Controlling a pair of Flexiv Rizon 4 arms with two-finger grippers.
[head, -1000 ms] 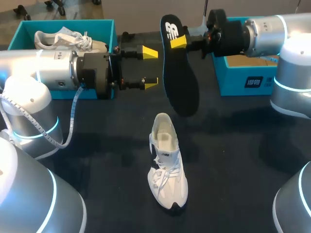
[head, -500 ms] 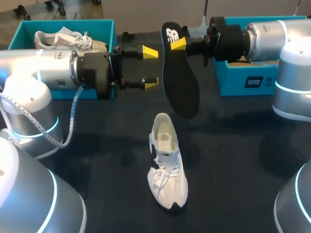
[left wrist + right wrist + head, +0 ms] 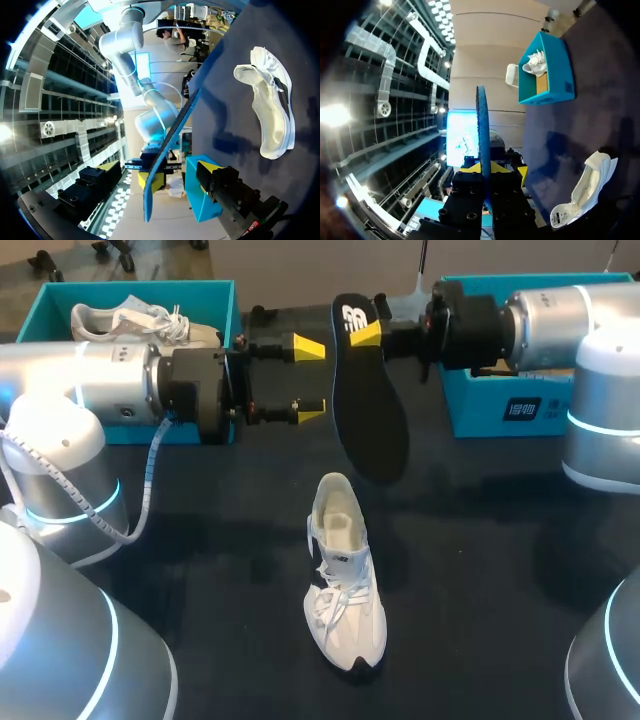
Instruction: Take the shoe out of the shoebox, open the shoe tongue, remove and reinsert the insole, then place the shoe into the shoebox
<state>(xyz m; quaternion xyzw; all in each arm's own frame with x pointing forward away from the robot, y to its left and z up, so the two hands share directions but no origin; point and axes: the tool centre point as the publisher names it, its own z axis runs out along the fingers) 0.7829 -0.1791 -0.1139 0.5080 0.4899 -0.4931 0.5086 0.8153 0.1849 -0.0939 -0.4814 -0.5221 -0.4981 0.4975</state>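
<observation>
A black insole (image 3: 368, 405) hangs in the air over the table, my right gripper (image 3: 367, 332) shut on its heel end. My left gripper (image 3: 310, 380) stands open just to the left of the insole, without touching it. The white shoe (image 3: 345, 580) lies on the dark table below, heel toward the insole, its opening up. In the left wrist view the insole (image 3: 172, 145) shows edge-on ahead of my fingers, and the shoe (image 3: 270, 115) lies beyond. In the right wrist view the insole (image 3: 482, 125) stands up between my shut right gripper's (image 3: 483, 172) fingers, with the shoe (image 3: 580, 195) below.
A teal shoebox (image 3: 215, 290) at the back left holds another white shoe (image 3: 140, 325). A second teal box (image 3: 500, 405) stands at the back right under my right arm. The dark table (image 3: 500, 570) stretches around the shoe.
My right arm has moved slightly down, and the insole has tilted a little with it. The left arm and the shoe have stayed still.
</observation>
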